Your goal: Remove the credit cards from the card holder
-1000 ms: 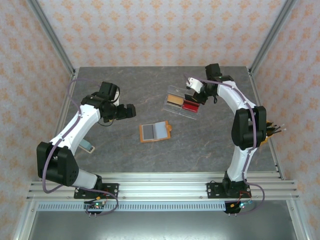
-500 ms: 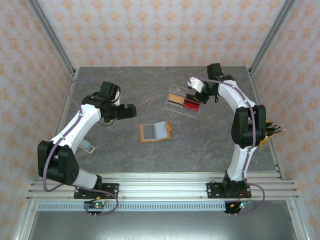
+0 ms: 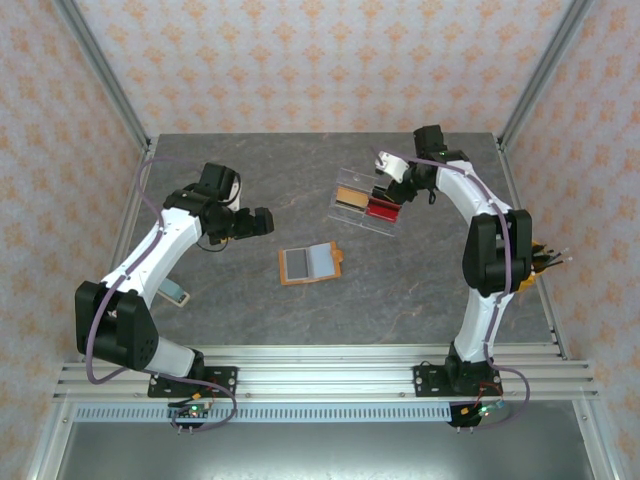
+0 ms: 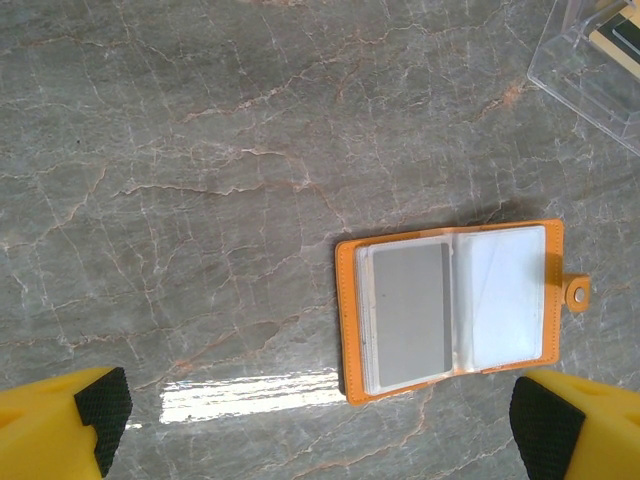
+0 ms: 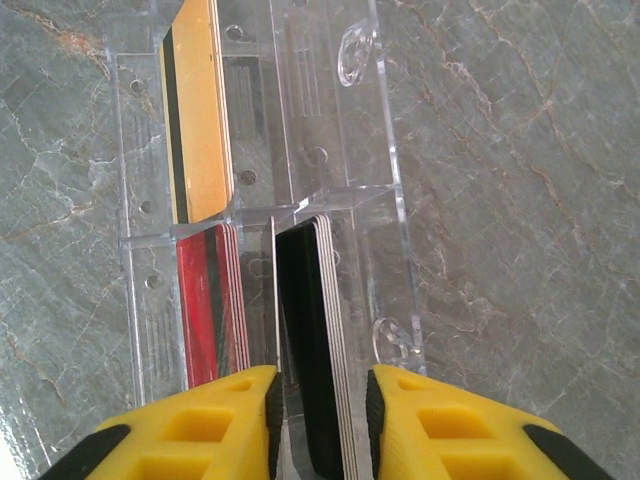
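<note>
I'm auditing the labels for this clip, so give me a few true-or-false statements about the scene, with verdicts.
1. The card holder lies open on the table. True.
2. The left gripper holds a card. False: its jaws are open and empty.
3. The right gripper hangs over the clear case. True.
4. The clear case holds one colour only. False: a tan stack, a red stack and a black stack stand in it.

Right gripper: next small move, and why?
Probably lift the right gripper straight up, out of the clear plastic case: its jaws stand parted around the black card stack there, and a grey card sits in the open orange wallet.
</note>
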